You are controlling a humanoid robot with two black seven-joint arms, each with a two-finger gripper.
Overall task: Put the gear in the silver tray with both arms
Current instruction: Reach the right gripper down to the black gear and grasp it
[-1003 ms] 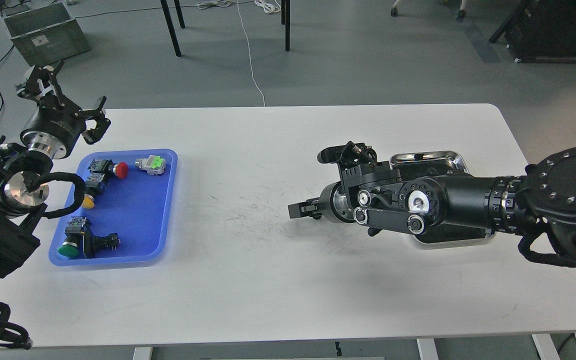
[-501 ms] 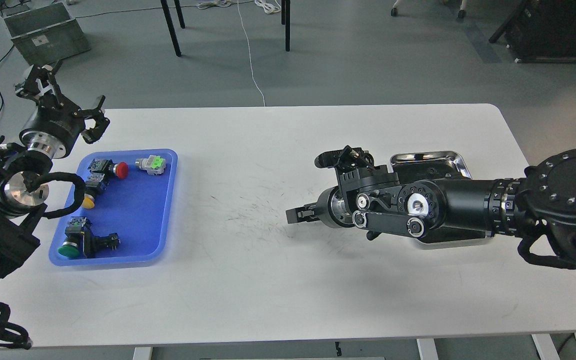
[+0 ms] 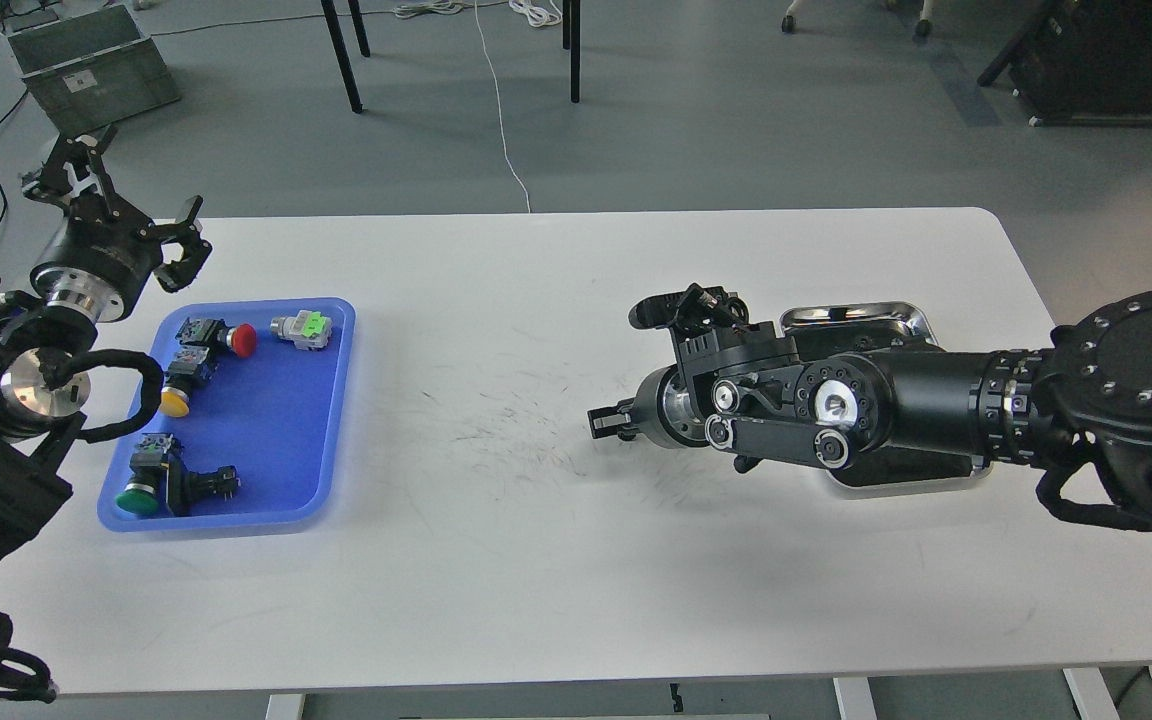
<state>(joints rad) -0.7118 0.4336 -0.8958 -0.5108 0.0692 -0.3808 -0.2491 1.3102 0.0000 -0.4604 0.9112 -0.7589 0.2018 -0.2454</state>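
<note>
The silver tray (image 3: 861, 314) lies at the right of the white table, and my right arm covers most of it. The gear does not show anywhere; I cannot tell whether it is hidden. My right gripper (image 3: 604, 421) points left, low over the table, left of the silver tray. It is small and dark, so I cannot tell its two fingers apart. My left gripper (image 3: 129, 203) is raised over the table's far left corner, behind the blue tray (image 3: 326, 420). Its fingers (image 3: 186, 240) are spread wide and empty.
The blue tray holds a red push-button (image 3: 242, 340), a yellow one (image 3: 173, 401), a green one (image 3: 138, 499) and a grey connector with a green top (image 3: 303, 327). Scratch marks cover the table's middle (image 3: 496, 420). A grey crate (image 3: 91, 65) and chair legs stand on the floor behind.
My right gripper has drawn back a little to the right, toward the silver tray. My left gripper has barely moved, still open.
</note>
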